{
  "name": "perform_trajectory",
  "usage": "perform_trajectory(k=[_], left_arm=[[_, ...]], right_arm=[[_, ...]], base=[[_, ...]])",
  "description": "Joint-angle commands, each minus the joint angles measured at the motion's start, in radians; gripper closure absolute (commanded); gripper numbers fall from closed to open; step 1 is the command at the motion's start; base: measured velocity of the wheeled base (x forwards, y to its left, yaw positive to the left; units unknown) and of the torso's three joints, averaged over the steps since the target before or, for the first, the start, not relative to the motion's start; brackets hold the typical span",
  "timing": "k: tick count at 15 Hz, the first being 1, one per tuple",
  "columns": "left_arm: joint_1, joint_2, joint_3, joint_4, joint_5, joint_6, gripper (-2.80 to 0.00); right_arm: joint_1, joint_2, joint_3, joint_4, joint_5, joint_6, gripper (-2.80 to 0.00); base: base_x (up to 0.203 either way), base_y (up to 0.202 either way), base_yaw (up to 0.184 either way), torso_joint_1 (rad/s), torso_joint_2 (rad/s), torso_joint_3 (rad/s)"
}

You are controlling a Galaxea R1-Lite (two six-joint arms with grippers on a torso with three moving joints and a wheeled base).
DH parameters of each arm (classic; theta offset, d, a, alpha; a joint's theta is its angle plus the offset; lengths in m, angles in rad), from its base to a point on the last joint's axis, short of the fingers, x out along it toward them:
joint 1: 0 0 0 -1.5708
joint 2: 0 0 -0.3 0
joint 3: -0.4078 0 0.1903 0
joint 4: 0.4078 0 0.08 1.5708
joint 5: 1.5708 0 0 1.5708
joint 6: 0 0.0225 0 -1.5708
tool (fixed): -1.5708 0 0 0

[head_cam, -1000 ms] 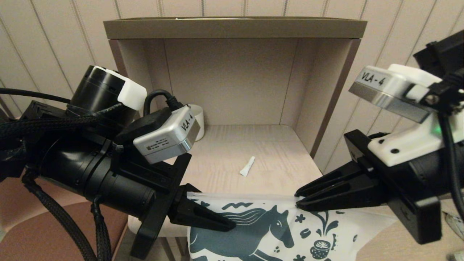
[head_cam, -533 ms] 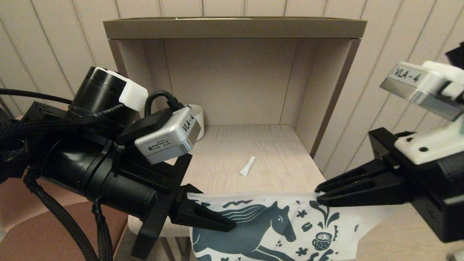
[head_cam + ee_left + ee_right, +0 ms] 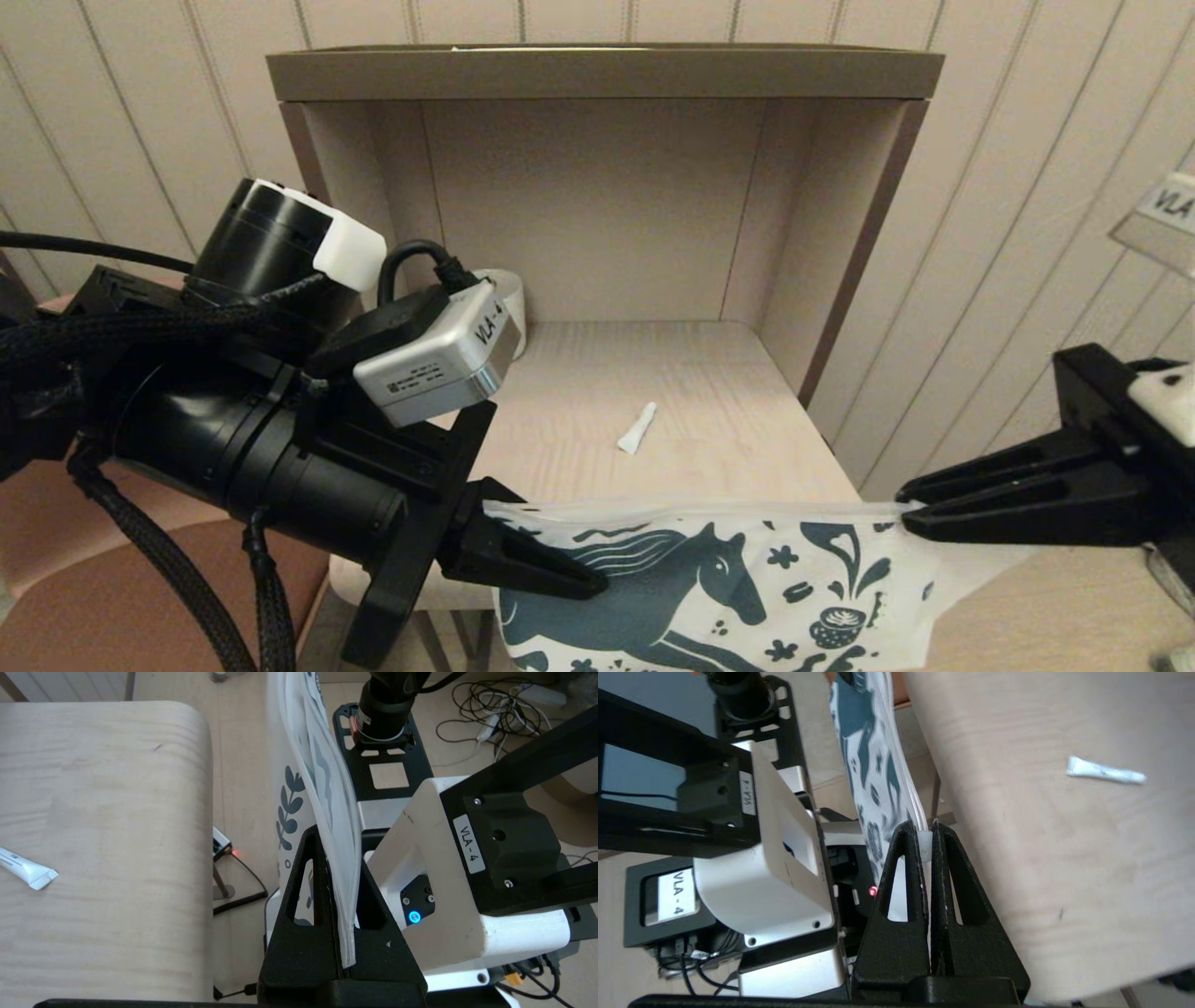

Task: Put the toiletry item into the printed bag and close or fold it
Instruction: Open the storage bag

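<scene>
Head view: left gripper (image 3: pixel 583 586), camera tagged "VLA-4", clamped on printed bag (image 3: pixel 719 597) left edge | bag hangs stretched off table (image 3: pixel 709 392) front | toiletry item (image 3: pixel 638 428) on table | right gripper (image 3: pixel 906 518) pinching bag's right top corner

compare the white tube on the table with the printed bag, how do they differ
The tube is small, plain white and lies loose on the table; the printed bag is far wider, carries a teal horse print and hangs stretched between the left gripper and the right gripper. Both have white grounds.
</scene>
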Motion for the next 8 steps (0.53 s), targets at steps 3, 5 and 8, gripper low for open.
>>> perform_trajectory(k=[3,5,8], left_arm=[[0.0,0.004,0.003,0.002,-0.003,0.005,0.0],[0.0,0.009,0.002,0.001,-0.003,0.005,0.0],[0.0,0.014,0.013,-0.02,-0.005,0.005,0.0]], right_arm=[[-0.038,-0.032,0.041,-0.024,0.006,-0.002,0.0],[-0.043,-0.035,0.046,-0.024,0.007,-0.001,0.0],[-0.043,-0.029,0.064,-0.067,0.007,-0.001,-2.8]], base=[[0.0,0.0,0.0,0.0,0.0,0.0],[0.0,0.0,0.0,0.0,0.0,0.0],[0.0,0.0,0.0,0.0,0.0,0.0]])
